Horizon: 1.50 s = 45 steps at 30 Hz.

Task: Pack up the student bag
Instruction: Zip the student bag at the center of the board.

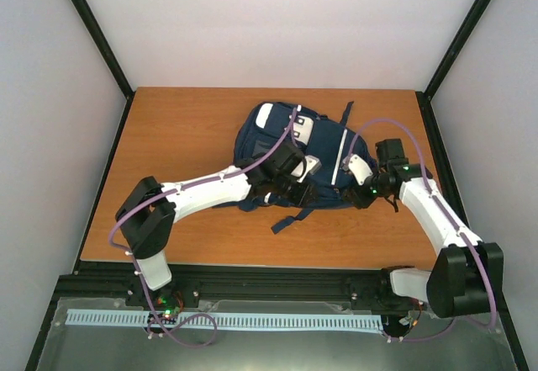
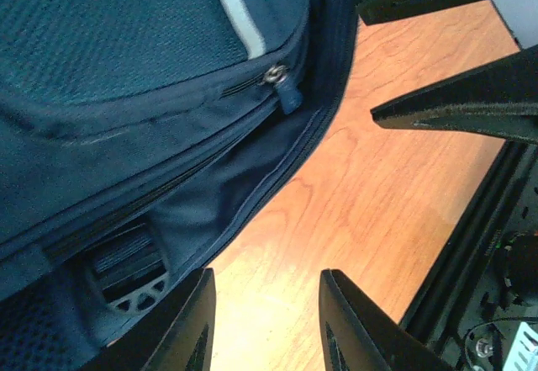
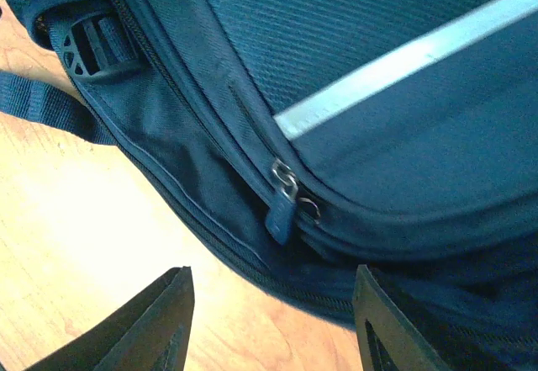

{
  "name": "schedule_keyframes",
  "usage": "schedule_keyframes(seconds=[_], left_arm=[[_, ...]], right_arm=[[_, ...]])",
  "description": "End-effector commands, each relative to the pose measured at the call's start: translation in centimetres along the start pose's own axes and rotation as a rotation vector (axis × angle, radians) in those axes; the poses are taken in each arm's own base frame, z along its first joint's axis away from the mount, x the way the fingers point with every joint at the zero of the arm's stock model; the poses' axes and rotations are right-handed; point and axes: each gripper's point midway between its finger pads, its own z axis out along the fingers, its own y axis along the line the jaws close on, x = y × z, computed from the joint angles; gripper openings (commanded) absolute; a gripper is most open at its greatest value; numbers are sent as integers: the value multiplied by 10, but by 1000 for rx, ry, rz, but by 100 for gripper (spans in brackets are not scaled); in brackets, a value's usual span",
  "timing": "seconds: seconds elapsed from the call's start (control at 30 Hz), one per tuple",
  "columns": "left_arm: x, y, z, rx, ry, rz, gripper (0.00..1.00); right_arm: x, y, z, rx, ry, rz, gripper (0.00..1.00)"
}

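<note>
The student bag (image 1: 252, 140) lies flat near the middle of the worktop (image 1: 185, 127), its near side facing both arms. The left fingers (image 2: 202, 291) stand apart over bare wood, holding nothing. The right fingers (image 3: 176, 304) are likewise apart and empty, just short of the zip pull (image 3: 280, 215). That small tab could slip free, or cloth get pinched instead, and a tug might drag the soft bag. The zip by the pull looks shut, so the contents are hidden.

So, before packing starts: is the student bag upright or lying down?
Lying down: the student bag is spread flat on the table, seen from above.
</note>
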Motion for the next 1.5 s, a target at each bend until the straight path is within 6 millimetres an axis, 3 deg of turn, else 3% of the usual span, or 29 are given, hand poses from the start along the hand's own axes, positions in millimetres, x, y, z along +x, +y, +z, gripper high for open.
schedule_keyframes(seconds=[0.0,0.4,0.6,0.87,1.0,1.2,1.47], left_arm=[[-17,11,-17,-27,-100,-40,36],[-11,19,-15,-38,-107,-44,35],[-8,21,-10,-36,-102,-50,35],[-6,25,-8,-41,-115,-65,35],[-6,27,-9,-51,-119,-62,36],[-6,29,-10,-58,-125,-68,36],[-17,35,-14,-87,-153,-122,39]], right_arm=[[-4,1,20,19,28,-29,53],[10,-6,54,57,141,1,47],[2,-14,60,106,140,3,40],[1,-16,55,145,130,-12,24],[2,-11,51,139,117,-20,22],[9,-5,62,79,153,-20,22],[9,-6,51,108,151,-35,4]])
